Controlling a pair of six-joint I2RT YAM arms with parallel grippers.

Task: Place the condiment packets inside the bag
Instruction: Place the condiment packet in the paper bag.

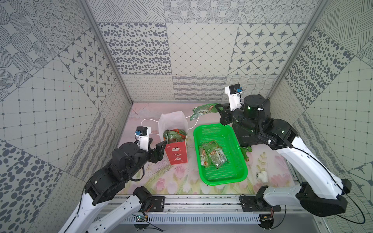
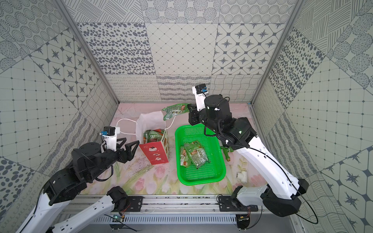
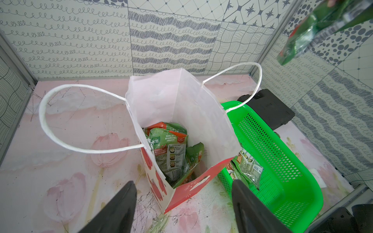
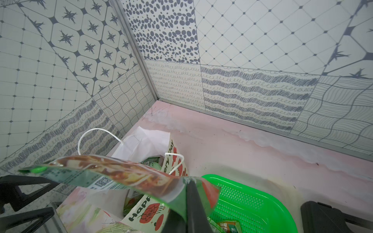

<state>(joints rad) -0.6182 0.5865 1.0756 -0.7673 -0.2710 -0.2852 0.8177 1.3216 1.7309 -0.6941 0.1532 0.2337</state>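
Green glossy condiment packet [image 1: 202,111] pinched in right hand [image 1: 218,107], aloft near open top of tall white-and-red paper bag [image 1: 176,156]. More packets [image 1: 174,136] inside; others [image 1: 214,156] in green plastic mesh basket [image 1: 222,175]. Left hand [image 1: 157,145] spread wide just beside bag.

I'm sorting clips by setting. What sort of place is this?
Probably a robot test booth, not a home: patterned panel walls enclose a small floral tabletop, and a left arm and right arm are mounted on a metal rail in front.
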